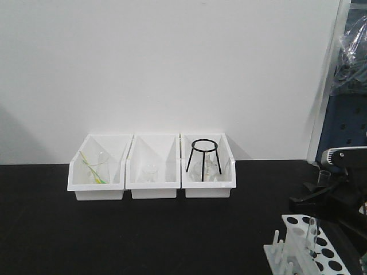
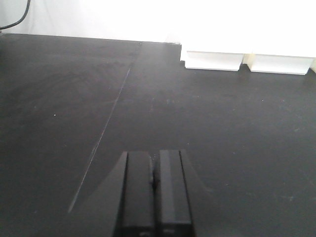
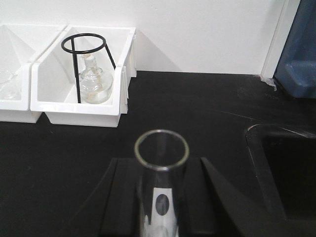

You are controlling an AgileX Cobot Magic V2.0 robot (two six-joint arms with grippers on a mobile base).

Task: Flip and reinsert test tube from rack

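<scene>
Test tube [image 3: 162, 190] vertical, rim up, at rack [image 1: 328, 253], bench's front-right corner, clamped by right gripper [image 3: 161, 162]; left gripper [image 2: 155, 159] closed, empty.

Three bins [image 1: 152, 184], one tripod [image 1: 189, 162], one rack [image 1: 331, 247], one test tube [image 1: 312, 228].

L gripper [image 2: 154, 163] & R gripper [image 3: 160, 170]: matte black, flat blocky jaws.

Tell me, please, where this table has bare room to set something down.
The black table in front of the three white bins is bare, its left side especially. Crowded: the front right corner, with the rack, the test tube and the right arm.
</scene>
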